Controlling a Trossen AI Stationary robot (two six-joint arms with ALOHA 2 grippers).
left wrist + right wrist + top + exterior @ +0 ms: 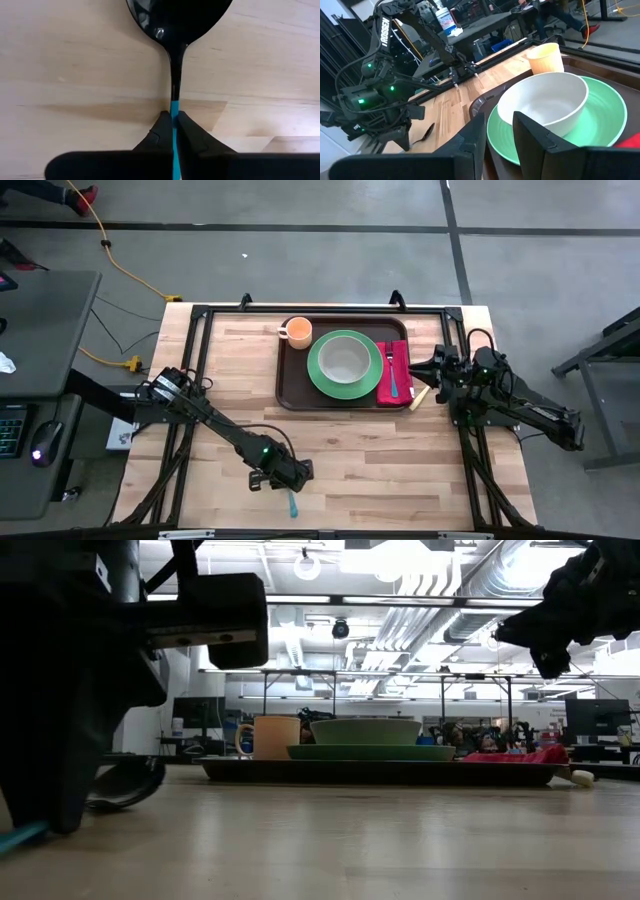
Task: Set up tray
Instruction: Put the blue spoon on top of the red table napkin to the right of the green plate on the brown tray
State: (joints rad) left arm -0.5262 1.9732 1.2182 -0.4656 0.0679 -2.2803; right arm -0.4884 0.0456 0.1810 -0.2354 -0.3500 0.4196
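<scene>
The step in hand is fetching the spoon (175,30): the left end effector (174,131) sits low over the near edge of the desk (360,445), its fingers pressed together on the spoon's blue handle, the dark bowl of the spoon lying flat on the wood ahead. The tray (292,385) rests at the far middle of the desk and already carries a green plate (322,375) with a white bowl (345,358), an orange cup (297,331), and a red napkin (398,352) with a utensil on it. The right end effector (497,131) hangs just beside the tray's right end, fingers apart and empty. Next, the spoon likely needs lifting clear and carrying to the tray.
</scene>
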